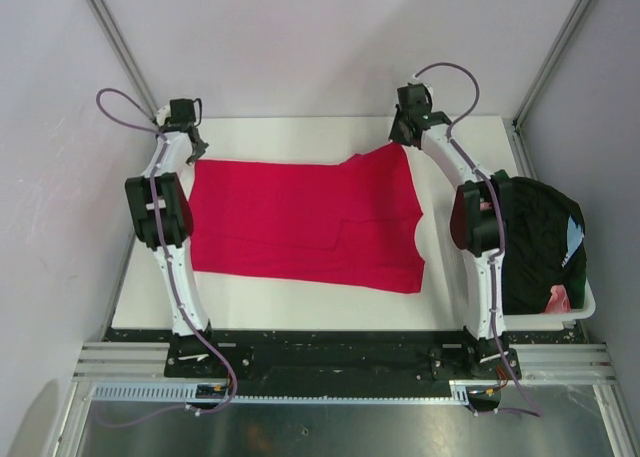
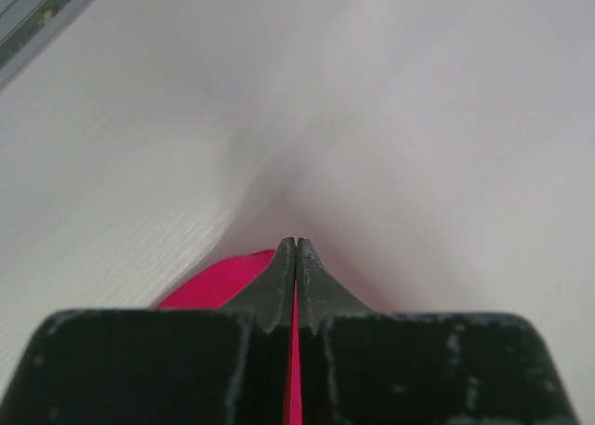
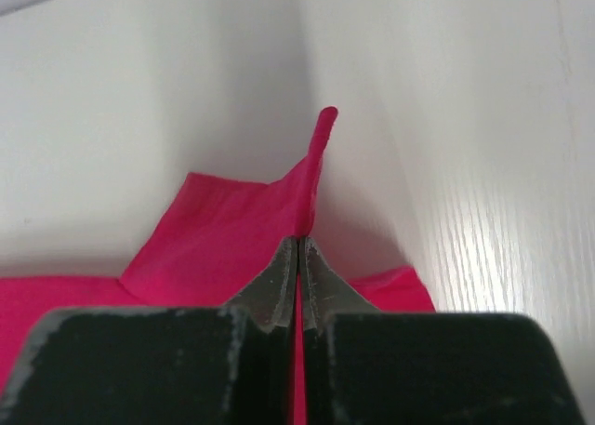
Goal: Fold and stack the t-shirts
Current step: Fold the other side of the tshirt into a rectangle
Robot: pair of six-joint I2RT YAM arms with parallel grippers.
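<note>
Folding of the red t-shirt [image 1: 305, 227] looks to be past its first crease. The shirt lies, its near side already folded in, across the middle of the surface [image 1: 300, 302]. The left hand [image 2: 296, 253] is pressed together on the shirt's far left corner. The right hand [image 3: 298, 250] pinches the far right sleeve, with cloth peaking up beyond it. Next, I judge, both should lift together and carry that far edge evenly toward the near edge. Dark garments [image 1: 535, 242] sit in a bin [image 1: 588, 302] at the right edge.
</note>
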